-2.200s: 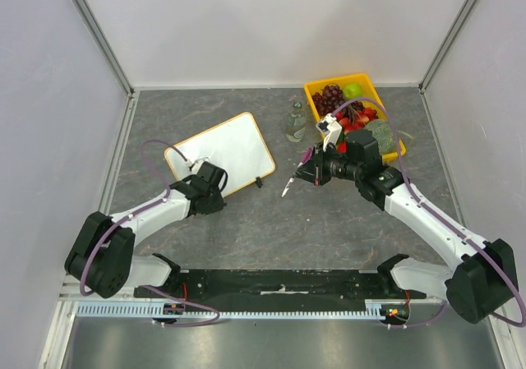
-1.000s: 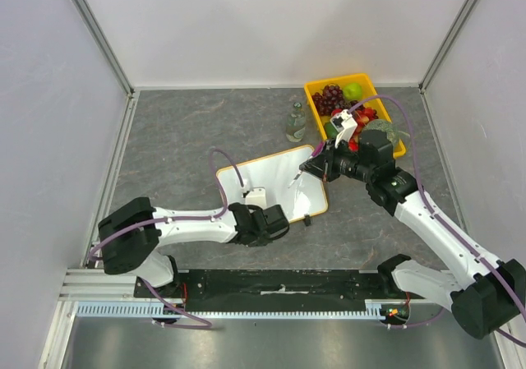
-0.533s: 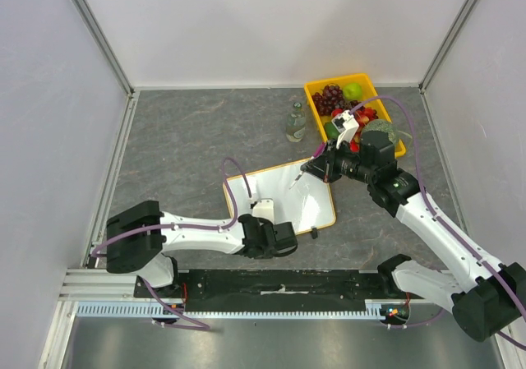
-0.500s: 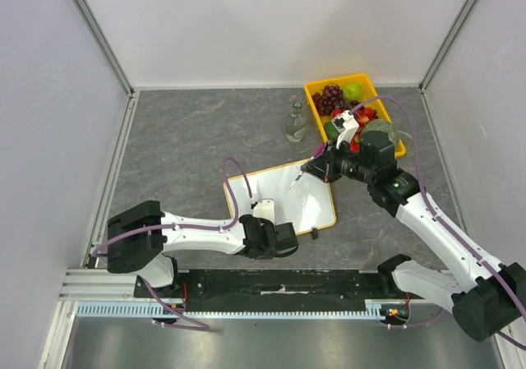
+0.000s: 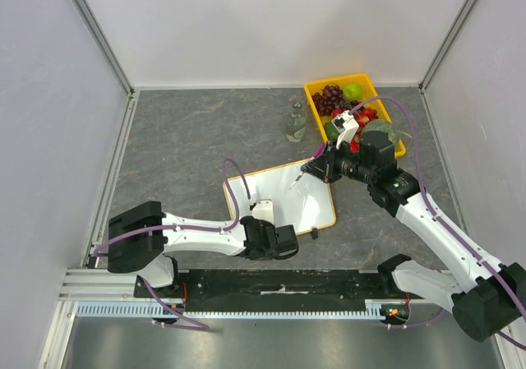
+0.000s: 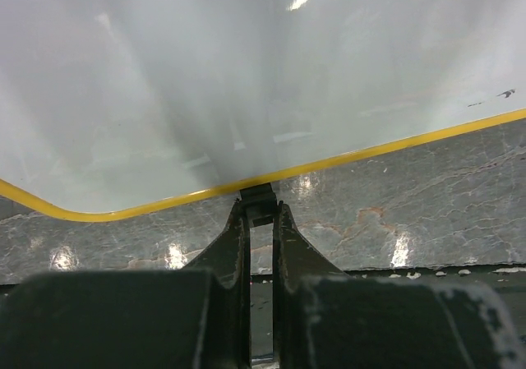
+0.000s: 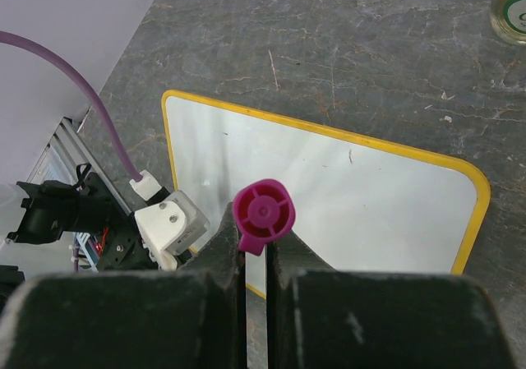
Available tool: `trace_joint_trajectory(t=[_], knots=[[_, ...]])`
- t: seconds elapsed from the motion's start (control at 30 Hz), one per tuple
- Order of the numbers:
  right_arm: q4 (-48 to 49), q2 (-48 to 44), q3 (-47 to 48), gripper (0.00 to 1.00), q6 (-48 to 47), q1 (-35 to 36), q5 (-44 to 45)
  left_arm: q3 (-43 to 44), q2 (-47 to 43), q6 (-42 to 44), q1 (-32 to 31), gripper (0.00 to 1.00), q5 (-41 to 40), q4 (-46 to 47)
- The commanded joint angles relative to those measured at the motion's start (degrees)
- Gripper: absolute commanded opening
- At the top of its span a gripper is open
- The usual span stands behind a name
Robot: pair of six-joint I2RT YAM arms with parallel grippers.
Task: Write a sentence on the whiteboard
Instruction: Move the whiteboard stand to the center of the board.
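Whiteboard (image 5: pixel 283 192): flat on counter (image 5: pixel 189 139), centre-front; surface blank. Left end effector (image 6: pixel 260 217): clamped on its near-edge clip (image 6: pixel 258 198). Right end effector (image 7: pixel 255 250): gripping pink marker (image 7: pixel 263 209), tip at board's far edge, contact unclear. Sentence: apparently not begun; all writing remains.

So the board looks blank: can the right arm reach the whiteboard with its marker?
Probably yes: the right gripper holds the marker at the whiteboard's far edge, nothing in between.
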Motion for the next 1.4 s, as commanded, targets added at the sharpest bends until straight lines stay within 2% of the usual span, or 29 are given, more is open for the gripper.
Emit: trace_joint_trajectory(t=[0.0,0.2,0.4,0.8,1.07,1.13,1.17,1.3,1.33,1.37], knots=[[0.89,-1.37,0.64,0.00,-0.45,-0.40,0.32,-3.45,-0.01,-2.97,-1.61,0.02,1.76,-5.65],[0.72,-1.54,0.47,0.00,-0.36,-0.31,0.32,-0.47,2.00,3.17,-1.08,0.02,-1.94,-7.58],[0.55,-1.80,0.47,0.00,-0.36,-0.31,0.32,0.25,3.68,9.50,-0.99,0.02,-1.68,-6.80],[0.37,-1.54,0.03,0.00,-0.54,-0.22,0.14,-5.20,-4.14,11.80,-0.91,0.02,0.17,-5.21],[0.37,-1.80,-0.32,0.00,-0.36,-0.31,0.05,-3.63,-4.85,14.69,-0.91,0.03,1.75,-2.14],[0.37,-2.24,-0.23,0.00,-0.28,-0.31,0.14,-3.01,-4.76,15.31,-1.08,0.07,2.36,-1.79],[0.28,-2.42,-0.23,0.00,-0.28,-0.22,0.32,-2.84,-5.02,15.49,-1.08,0.13,2.54,-1.52],[-0.07,-3.21,0.12,0.00,-0.19,-0.31,0.06,-2.13,-7.74,16.80,-1.26,0.51,3.42,-1.52],[0.02,-3.47,0.12,0.00,-0.27,-0.31,-0.21,-1.87,-8.70,17.42,-1.26,0.57,3.60,-1.52],[0.02,-3.82,0.03,0.00,-0.28,-0.40,-0.30,-1.61,-9.76,17.94,-1.35,0.59,3.86,-1.52]])
